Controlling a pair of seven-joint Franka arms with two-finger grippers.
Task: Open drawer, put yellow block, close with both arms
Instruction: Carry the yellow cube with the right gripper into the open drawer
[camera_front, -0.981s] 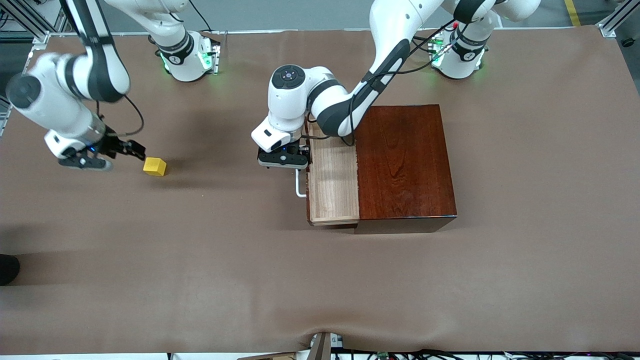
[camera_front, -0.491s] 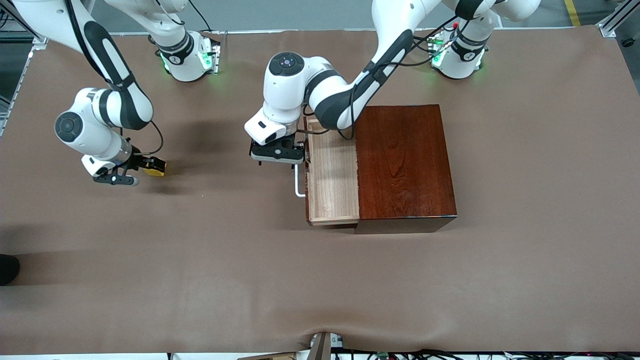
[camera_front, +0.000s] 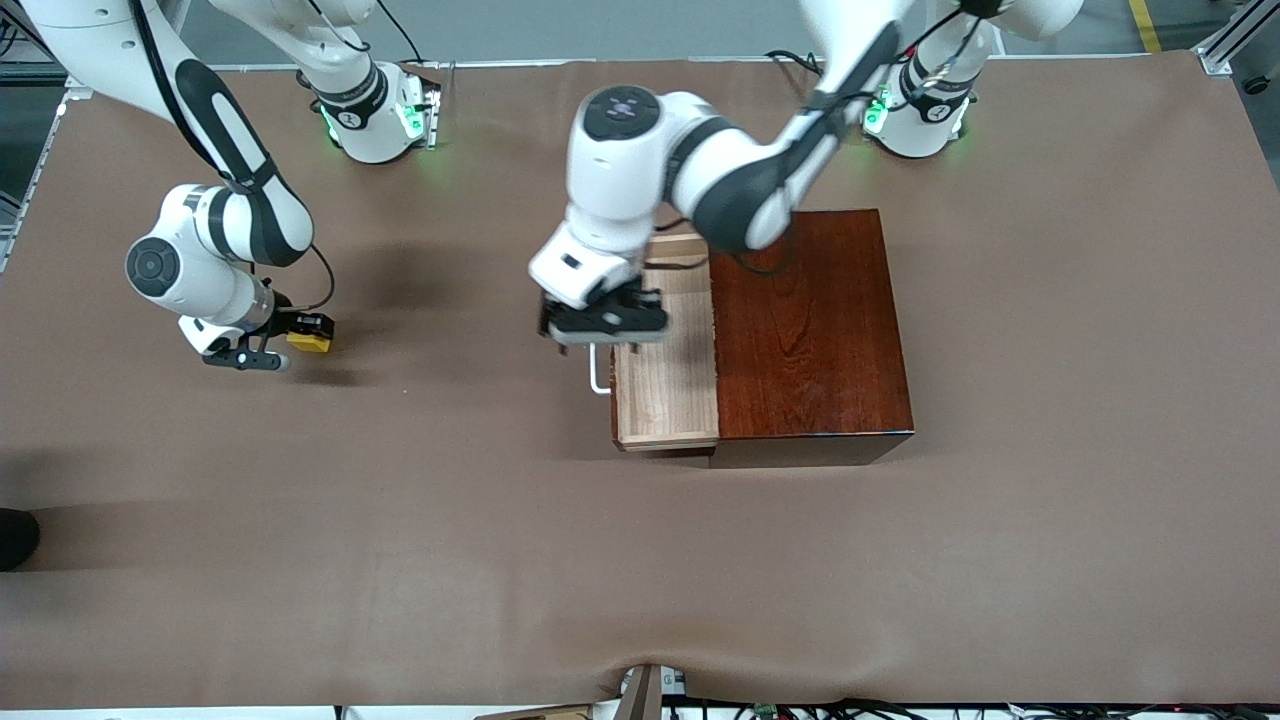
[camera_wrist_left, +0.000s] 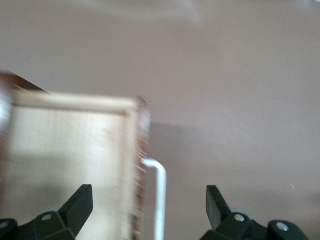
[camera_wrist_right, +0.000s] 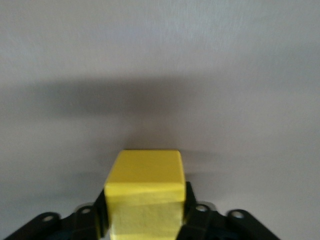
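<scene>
Brown matting covers the whole table (camera_front: 640, 560), bare nearest the front camera. Going up from there, the first thing met is the reddish-brown wooden box (camera_front: 810, 330), with the drawer (camera_front: 665, 380) pulled out at its 9 o'clock side, toward the right arm's end of the table. The pale tray looks empty, which suggests the opening step is done and the drawer is left out to receive its load. Its white handle (camera_front: 597, 370) projects from the dark front.

The left gripper (camera_front: 605, 322) hangs over the front edge of the drawer and the handle; in the left wrist view its fingers (camera_wrist_left: 80, 205) stand wide apart with nothing between them, the handle (camera_wrist_left: 159, 195) below the gap. It appears to have let go of the bar.

At the box's 9 o'clock, well apart from it, the right gripper (camera_front: 290, 340) is low at the table and closed on the yellow block (camera_front: 308, 341). The right wrist view shows the block (camera_wrist_right: 145, 190) pinched on two opposite faces, a grip probably chosen for carrying it level. The block is a small, bright yellow cube with crisp edges and matte, unmarked faces. Whether it rests on the mat or is just clear of it, I cannot tell.
</scene>
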